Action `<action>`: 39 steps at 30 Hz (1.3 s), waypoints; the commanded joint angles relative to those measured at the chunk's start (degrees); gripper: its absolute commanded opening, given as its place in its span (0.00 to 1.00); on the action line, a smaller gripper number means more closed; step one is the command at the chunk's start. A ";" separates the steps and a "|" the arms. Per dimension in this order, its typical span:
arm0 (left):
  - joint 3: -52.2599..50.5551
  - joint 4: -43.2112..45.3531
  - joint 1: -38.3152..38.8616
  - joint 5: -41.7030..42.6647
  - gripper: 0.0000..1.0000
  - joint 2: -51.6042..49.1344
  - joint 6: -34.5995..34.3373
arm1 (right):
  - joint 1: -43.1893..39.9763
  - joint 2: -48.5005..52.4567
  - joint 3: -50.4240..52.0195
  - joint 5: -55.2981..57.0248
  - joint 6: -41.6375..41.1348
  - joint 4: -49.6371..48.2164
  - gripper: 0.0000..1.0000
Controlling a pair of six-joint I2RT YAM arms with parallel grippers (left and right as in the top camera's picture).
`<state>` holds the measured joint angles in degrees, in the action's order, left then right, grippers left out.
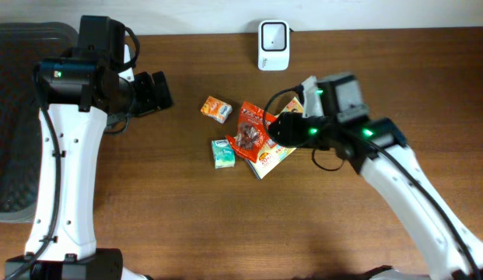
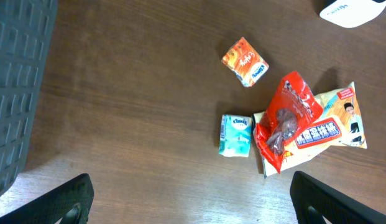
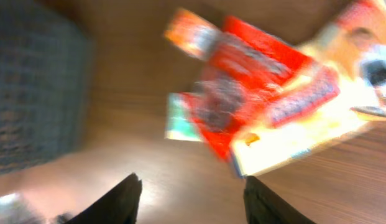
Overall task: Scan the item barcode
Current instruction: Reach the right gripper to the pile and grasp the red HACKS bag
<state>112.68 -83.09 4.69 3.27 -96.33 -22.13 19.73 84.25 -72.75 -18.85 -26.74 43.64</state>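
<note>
Both empty, left gripper (image 2: 189, 186) spread wide, right gripper (image 3: 193, 186) part-open beside red snack packet (image 1: 249, 128)

Brown wood-grain table (image 1: 148, 218), a white scanner (image 1: 273, 45) with a dark grey panel. Orange carton (image 2: 245, 61), glossy red bag (image 2: 289, 118) over a cream-yellow packet (image 2: 345, 115) with a red banner, a teal-and-white tissue pack (image 2: 236, 135). Dark grey mesh basket (image 1: 12, 117) at the left edge.

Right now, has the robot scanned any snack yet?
Nothing looks done: no pack is at the white scanner. In hand: the right pincer hangs empty at the red packet; the left pincer waits open. Left: grab a pack, show its barcode.
</note>
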 commanded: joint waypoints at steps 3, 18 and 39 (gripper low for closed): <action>0.00 0.09 -0.09 0.59 0.99 -0.22 -0.52 | -0.22 12.92 -10.36 13.60 -4.44 3.87 0.04; 0.00 0.09 -0.09 0.59 0.99 -0.22 -0.55 | -0.26 29.90 -10.29 19.61 -9.57 -3.87 0.04; 0.00 -0.07 -0.09 0.59 0.99 -0.20 -0.52 | -3.89 29.57 -15.54 9.31 -2.62 2.80 0.04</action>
<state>112.68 -83.11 4.69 3.27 -96.33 -22.13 15.11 113.16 -87.66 -7.01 -31.40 47.07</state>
